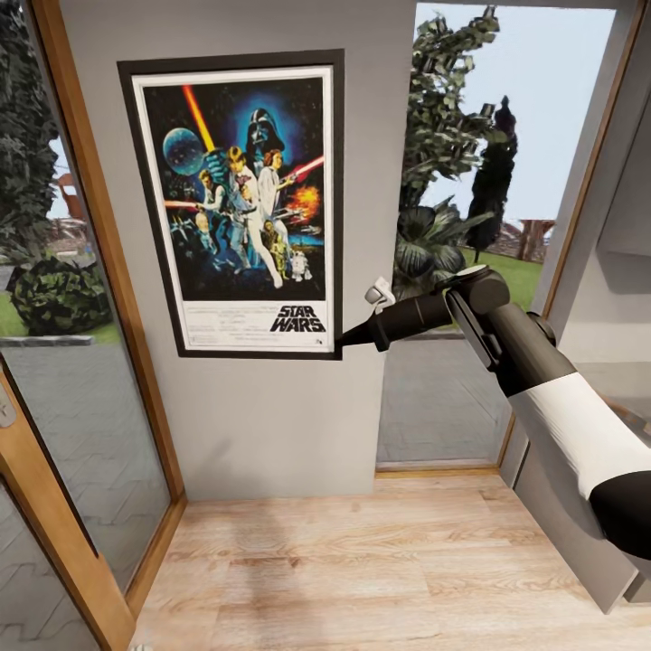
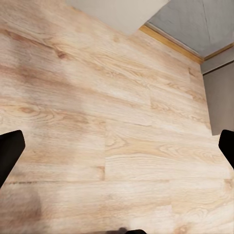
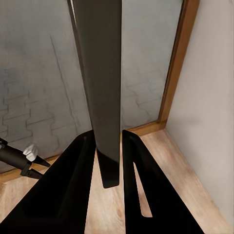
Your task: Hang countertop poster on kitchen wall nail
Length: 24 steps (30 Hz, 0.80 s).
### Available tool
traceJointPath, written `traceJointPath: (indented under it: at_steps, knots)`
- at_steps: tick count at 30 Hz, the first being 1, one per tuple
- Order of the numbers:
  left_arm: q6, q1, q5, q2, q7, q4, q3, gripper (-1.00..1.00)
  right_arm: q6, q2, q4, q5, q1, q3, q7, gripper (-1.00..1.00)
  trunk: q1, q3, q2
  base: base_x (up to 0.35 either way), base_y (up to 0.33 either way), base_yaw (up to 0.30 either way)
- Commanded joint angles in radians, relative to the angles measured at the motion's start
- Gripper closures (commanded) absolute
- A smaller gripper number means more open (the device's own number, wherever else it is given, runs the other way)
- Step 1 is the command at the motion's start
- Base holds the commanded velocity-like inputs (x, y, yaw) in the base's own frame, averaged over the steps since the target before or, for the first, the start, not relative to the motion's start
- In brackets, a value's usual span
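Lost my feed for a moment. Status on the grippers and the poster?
Right gripper shut on poster at its lower right corner, poster flat against grey wall. Left gripper open over wood floor. Nothing in the way.

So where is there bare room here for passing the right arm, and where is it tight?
Free: wood floor below the poster, between the glass door and window. Tight: right gripper grips the poster's lower corner against the grey wall.
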Motion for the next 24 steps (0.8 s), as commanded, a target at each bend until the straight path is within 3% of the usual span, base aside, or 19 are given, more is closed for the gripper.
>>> traceJointPath:
  at_steps: [1,15,24]
  knots:
    - [-0.006,0.000,-0.002,0.000,-0.002,0.002,0.002,-1.00,0.010,-0.001,-0.001,-0.006,-0.001,0.002,0.000,1.00,0.000,0.000,-0.001,0.000,0.000,0.000]
    - [-0.006,0.000,-0.002,0.000,-0.002,0.002,0.002,-1.00,0.008,-0.002,-0.006,-0.009,-0.001,-0.001,0.000,1.00,0.000,0.000,-0.001,0.000,0.000,0.000]
    - [-0.006,0.000,-0.002,0.000,-0.002,0.002,0.002,-1.00,0.006,-0.002,-0.007,-0.009,0.000,-0.026,0.000,1.00,0.000,0.000,-0.001,0.013,0.000,0.000]
